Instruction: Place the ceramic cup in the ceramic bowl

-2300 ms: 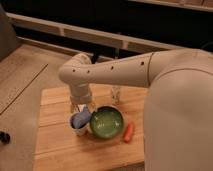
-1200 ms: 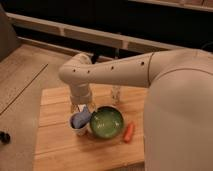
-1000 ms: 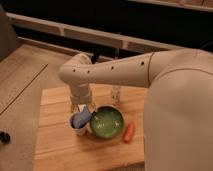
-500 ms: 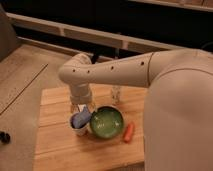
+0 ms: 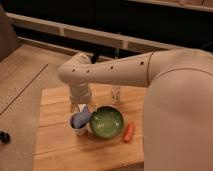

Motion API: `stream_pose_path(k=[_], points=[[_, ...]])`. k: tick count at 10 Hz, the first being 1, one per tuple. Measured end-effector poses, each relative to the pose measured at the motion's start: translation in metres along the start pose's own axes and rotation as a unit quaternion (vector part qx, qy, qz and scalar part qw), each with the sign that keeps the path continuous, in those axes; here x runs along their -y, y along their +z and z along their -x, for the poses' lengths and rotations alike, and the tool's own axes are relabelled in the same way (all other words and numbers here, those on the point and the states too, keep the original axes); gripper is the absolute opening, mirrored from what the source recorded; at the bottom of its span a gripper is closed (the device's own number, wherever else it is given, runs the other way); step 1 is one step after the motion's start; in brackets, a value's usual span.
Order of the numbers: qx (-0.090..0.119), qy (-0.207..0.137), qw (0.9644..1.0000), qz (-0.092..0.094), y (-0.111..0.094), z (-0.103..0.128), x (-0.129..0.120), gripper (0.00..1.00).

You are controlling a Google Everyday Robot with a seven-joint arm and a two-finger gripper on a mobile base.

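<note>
The gripper [image 5: 81, 109] hangs partly open over the ceramic cup [image 5: 80, 124], holding nothing; closing off-centre could tip it against the ceramic bowl [image 5: 106, 122] just right.

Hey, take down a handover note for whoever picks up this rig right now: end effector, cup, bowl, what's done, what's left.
The end effector is open, low over the ceramic cup; contact cannot be told.
The ceramic cup stands on the wooden table, close beside the ceramic bowl, on its camera-left side.
The ceramic bowl is empty. A carrot-like object lies on its other side, and a clear glass stands behind it.
Done: approach to the cup.
Left: grasp, lift, set the cup in the bowl.
</note>
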Motion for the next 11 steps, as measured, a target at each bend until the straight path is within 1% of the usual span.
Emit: stream_pose_path(k=[1, 2, 3, 4, 6, 7, 8, 9, 10, 11], points=[[0.005, -0.025, 0.9997, 0.006, -0.002, 0.01, -0.024, 0.65], [0.004, -0.044, 0.9989, 0.014, -0.002, 0.015, -0.043, 0.65], [0.001, -0.056, 0.9983, 0.019, 0.0, 0.018, -0.054, 0.65], [-0.006, -0.065, 0.9975, 0.027, 0.004, 0.021, -0.067, 0.65], [-0.021, -0.078, 0.9959, 0.042, 0.011, 0.016, -0.09, 0.65], [-0.035, -0.085, 0.9945, 0.05, 0.017, 0.006, -0.103, 0.65], [-0.044, -0.09, 0.9937, 0.052, 0.02, -0.002, -0.109, 0.65], [-0.056, -0.093, 0.9926, 0.055, 0.023, -0.015, -0.116, 0.65], [-0.066, -0.096, 0.9918, 0.052, 0.024, -0.026, -0.119, 0.65], [-0.076, -0.1, 0.9912, 0.043, 0.025, -0.039, -0.118, 0.65]])
